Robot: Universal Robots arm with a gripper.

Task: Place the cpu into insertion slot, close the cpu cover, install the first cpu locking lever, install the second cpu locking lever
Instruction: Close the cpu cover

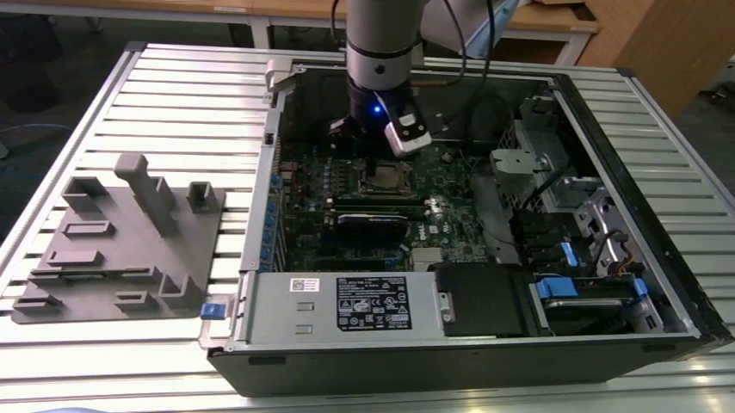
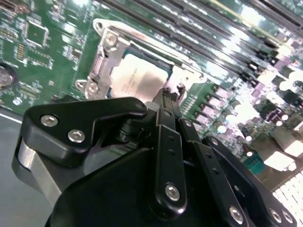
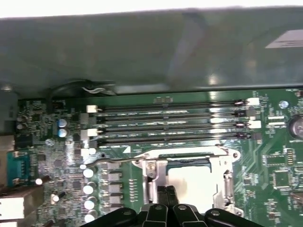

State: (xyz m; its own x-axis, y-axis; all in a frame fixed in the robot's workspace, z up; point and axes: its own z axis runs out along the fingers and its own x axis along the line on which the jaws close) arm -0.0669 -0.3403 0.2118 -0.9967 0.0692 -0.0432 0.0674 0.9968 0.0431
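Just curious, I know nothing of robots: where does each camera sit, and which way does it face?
Exterior view: high up, looking down into the computer case; the arm shows.
First wrist view: on the arm, facing the chip past the gripper.
Second wrist view: on the arm, over the gripper at the chip.
All share the chip.

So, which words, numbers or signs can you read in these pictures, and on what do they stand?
Black label on the power supply: print too small to read.
White sticker beside it: too small to read.
Motherboard markings: blurred.
Pale label on the case wall: blurred.
No text can be quoted.
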